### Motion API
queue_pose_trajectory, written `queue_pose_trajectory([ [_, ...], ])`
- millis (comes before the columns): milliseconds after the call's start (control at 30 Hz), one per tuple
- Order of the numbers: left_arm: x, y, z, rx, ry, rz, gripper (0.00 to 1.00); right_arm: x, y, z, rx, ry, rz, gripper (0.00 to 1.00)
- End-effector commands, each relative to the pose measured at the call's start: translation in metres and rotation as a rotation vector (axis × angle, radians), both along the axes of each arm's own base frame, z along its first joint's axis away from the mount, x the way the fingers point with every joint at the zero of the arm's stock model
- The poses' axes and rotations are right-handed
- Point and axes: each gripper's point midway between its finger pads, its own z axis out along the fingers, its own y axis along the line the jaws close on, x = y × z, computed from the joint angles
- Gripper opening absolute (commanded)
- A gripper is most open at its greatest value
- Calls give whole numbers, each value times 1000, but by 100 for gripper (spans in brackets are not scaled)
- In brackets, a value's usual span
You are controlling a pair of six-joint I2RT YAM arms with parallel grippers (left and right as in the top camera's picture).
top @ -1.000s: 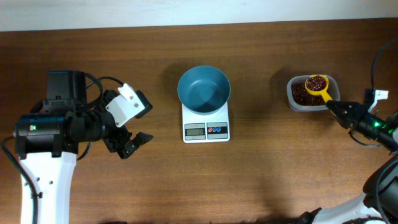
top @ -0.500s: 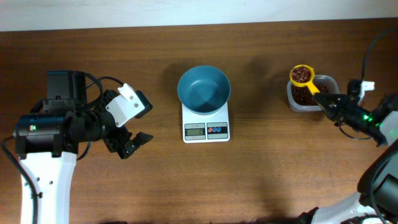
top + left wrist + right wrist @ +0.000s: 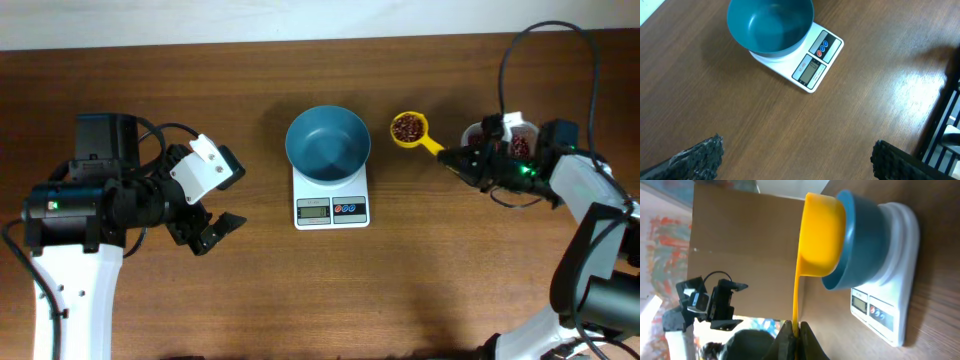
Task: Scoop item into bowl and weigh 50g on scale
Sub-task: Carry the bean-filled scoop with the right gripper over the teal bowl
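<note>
Scoop (image 3: 408, 128) moved left beside teal bowl (image 3: 328, 145), heaped red-brown beans (image 3: 407, 126), right fingers (image 3: 807, 345) pinching handle (image 3: 432, 146), left fingers (image 3: 700, 155) wide

— What is the furniture here?
— One table (image 3: 250, 300), dark brown wood grain running across, filling nearly the whole overhead view.
— And beyond it?
— A pale strip (image 3: 200, 22) along the far edge; wall or floor, I cannot tell.
— The light?
— Bright glare (image 3: 920, 85) on the tabletop in the left wrist view, soft shadows elsewhere.
</note>
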Motion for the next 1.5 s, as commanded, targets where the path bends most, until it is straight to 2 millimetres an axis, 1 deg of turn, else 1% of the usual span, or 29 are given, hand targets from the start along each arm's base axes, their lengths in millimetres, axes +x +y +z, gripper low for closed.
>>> queue_pose_trajectory([
  [0,0,-1,4,-12,-15,-12,99,6,23,20,29,-73,77,4],
  [133,0,-1,4,-12,-15,-12,99,5,47,28,22,-106,147,4],
  [233,0,-1,4,-12,-15,-12,99,1,66,30,18,-135,203,4],
  [367,0,-1,4,-12,-15,-12,99,0,77,30,10,-161,234,4],
  [700,0,-1,4,-12,-15,-12,99,2,77,28,-11,-190,232,4],
  [800,0,-1,4,-12,-15,-12,99,7,78,30,-25,-258,236,4],
  [867,0,-1,4,-12,-15,-12,99,7,83,31,-29,-287,251,4],
  [1033,0,-1,4,-12,-15,-12,99,3,99,26,-50,-289,288,4],
  [1100,0,-1,4,-12,-15,-12,99,3,100,26,-53,-290,289,4],
  [1167,0,-1,4,-12,-15,-12,99,8,98,14,-112,-209,263,4],
  [1233,0,-1,4,-12,-15,-12,99,10,97,10,-133,-194,254,4],
  [1367,0,-1,4,-12,-15,-12,99,14,97,12,-137,-220,250,4],
  [1467,0,-1,4,-12,-15,-12,99,15,101,13,-135,-227,257,4],
])
